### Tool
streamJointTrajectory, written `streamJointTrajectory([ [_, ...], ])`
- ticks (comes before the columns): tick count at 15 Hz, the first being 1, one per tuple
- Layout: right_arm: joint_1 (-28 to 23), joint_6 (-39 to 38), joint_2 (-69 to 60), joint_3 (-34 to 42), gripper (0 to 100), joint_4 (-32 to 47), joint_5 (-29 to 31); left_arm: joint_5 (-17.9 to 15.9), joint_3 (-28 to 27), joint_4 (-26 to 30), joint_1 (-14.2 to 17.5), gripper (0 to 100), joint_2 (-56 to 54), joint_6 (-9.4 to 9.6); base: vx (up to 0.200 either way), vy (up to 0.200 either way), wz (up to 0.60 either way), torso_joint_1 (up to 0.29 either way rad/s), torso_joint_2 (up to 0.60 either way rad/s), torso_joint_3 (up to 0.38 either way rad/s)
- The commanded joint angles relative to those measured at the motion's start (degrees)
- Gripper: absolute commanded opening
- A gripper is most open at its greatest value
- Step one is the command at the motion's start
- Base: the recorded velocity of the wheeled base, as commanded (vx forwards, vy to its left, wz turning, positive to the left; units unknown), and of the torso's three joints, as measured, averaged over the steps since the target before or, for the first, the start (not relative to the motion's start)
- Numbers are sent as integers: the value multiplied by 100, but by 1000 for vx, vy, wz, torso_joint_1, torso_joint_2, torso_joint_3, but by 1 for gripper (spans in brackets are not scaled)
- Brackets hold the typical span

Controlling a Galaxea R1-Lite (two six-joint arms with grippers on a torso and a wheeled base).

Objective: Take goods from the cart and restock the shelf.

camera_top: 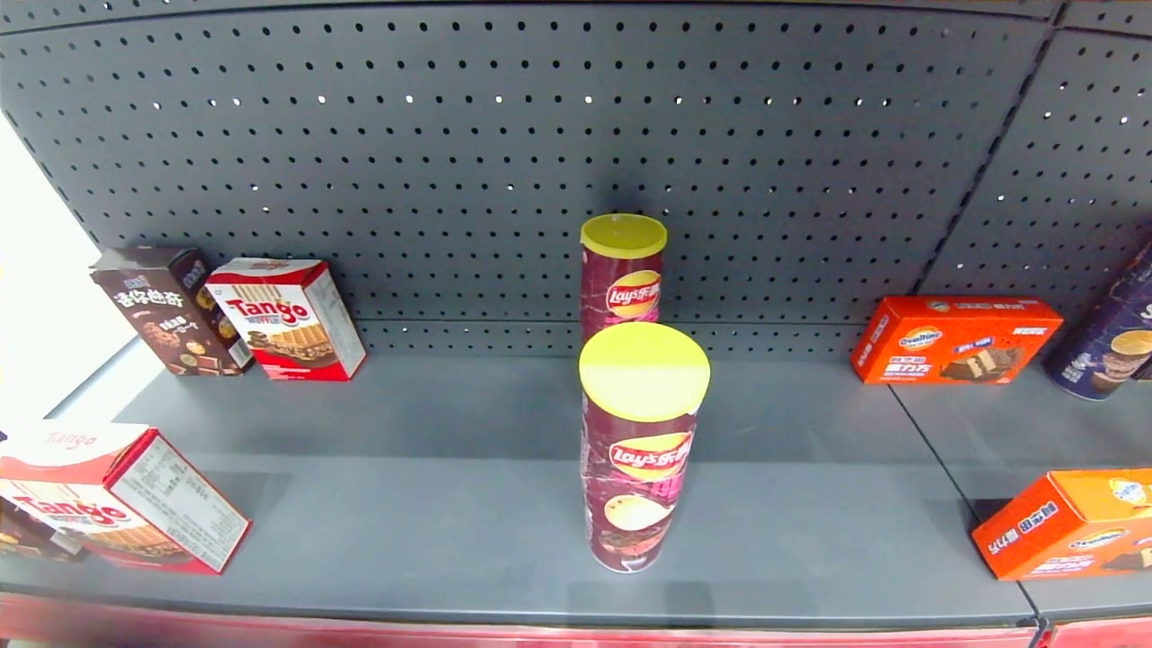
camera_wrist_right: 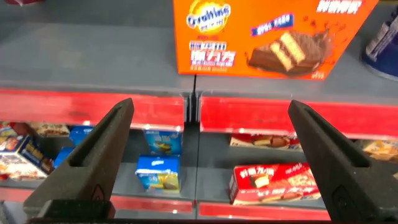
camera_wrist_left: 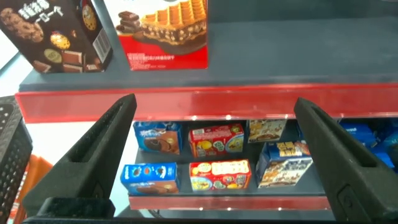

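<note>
Both arms hang in front of the red front lip of the shelf [camera_top: 360,504]. The left gripper [camera_wrist_left: 214,104] has its two dark fingers spread wide, with nothing between them and touching nothing. Just past it, at the shelf's near left, stand a front cookie box [camera_wrist_left: 56,34] and a front wafer box [camera_wrist_left: 165,34]. The right gripper [camera_wrist_right: 210,107] is spread just as wide and is equally bare. It faces the near orange box [camera_wrist_right: 267,37] at the right end.

In the middle of the grey shelf two maroon chip cans with yellow lids stand upright, one behind the other. The near chip can [camera_top: 641,450] is toward the front and the far chip can [camera_top: 623,279] is close to the pegboard back.

At the far left a back cookie box [camera_top: 171,310] and a back wafer box [camera_top: 288,317] stand side by side. At the far right are a far orange box [camera_top: 954,340] and a dark blue can [camera_top: 1111,337].
</note>
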State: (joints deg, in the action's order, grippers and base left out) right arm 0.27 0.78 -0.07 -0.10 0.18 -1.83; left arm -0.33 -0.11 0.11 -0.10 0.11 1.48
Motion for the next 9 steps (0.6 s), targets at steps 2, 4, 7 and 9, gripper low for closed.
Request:
streamJointTrajectory([
  [2, 0, 1, 7, 1, 100, -1, -2, -2, 2, -2, 1, 100, 7, 2, 0, 0, 0, 0, 0, 0],
  [4, 0, 1, 7, 1, 100, -1, -2, -2, -7, -2, 1, 100, 7, 2, 0, 0, 0, 0, 0, 0],
  [7, 0, 1, 7, 1, 100, -1, -2, -2, 2, -2, 1, 100, 7, 2, 0, 0, 0, 0, 0, 0],
  [9, 0, 1, 7, 1, 100, -9, -2, -2, -7, -2, 1, 100, 7, 2, 0, 0, 0, 0, 0, 0],
])
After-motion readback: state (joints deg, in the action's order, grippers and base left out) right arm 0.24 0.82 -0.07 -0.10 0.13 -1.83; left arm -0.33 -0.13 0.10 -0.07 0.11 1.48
